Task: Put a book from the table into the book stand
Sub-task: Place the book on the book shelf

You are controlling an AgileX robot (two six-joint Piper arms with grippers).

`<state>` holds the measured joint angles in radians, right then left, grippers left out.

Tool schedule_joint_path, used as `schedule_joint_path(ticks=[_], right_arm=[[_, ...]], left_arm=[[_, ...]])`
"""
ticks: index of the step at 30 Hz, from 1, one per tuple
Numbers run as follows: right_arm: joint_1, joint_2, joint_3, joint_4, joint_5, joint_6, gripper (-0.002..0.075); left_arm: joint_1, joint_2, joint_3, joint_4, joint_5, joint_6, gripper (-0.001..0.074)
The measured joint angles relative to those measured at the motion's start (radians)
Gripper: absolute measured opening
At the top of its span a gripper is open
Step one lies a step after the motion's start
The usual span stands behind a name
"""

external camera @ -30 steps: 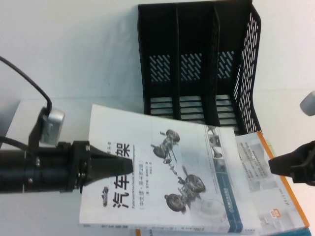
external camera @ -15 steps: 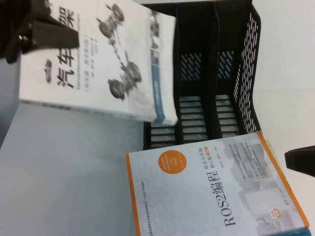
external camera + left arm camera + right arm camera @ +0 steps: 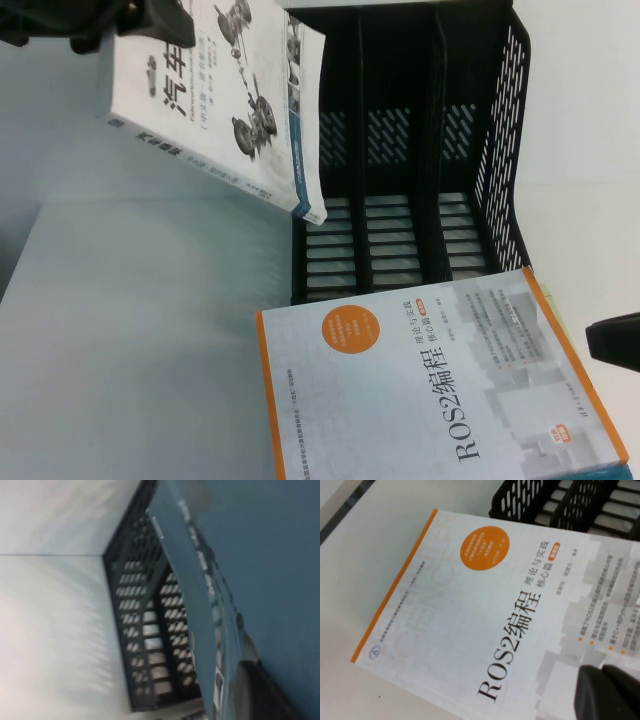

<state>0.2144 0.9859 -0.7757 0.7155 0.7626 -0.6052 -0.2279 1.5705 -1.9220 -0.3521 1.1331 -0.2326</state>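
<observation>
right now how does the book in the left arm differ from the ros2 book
The book is held tilted in the air by the left gripper beside the book stand; the ROS2 book lies flat on the table, with the right gripper at its edge. The book's cover has a blue strip; the ROS2 book's has orange edging. Both are white paperbacks.

White book [image 3: 215,100] with black title and blue strip, black perforated book stand [image 3: 420,150], orange-edged ROS2 book [image 3: 430,385].

The white table [image 3: 140,330] is carrying two things directly — the black book stand [image 3: 480,140] is standing at the far side, and a pile of books with the orange-edged ROS2 book [image 3: 430,380] on top is lying flat just before it.

Both grippers are off the table — the left gripper [image 3: 150,15] is hanging high at the far left, the right gripper [image 3: 615,342] at the right edge.
</observation>
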Motion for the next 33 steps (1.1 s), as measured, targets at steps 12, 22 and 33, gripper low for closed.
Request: schedule_joint_path(ticks=[12,22,33], right_arm=[[0.000,0.000,0.000,-0.058,0.034,0.032,-0.0003],[0.000,0.000,0.000,-0.068,0.036,0.035,-0.0003],[0.000,0.000,0.000,-0.068,0.036,0.035,-0.0003]], left_arm=[[-0.114,0.132,-0.042,0.179,-0.015,-0.075,0.0119],[-0.142,0.204,-0.062,0.191,-0.041,-0.075,0.0119],[-0.144,0.226,-0.105,0.180,-0.033,-0.054,0.0119]])
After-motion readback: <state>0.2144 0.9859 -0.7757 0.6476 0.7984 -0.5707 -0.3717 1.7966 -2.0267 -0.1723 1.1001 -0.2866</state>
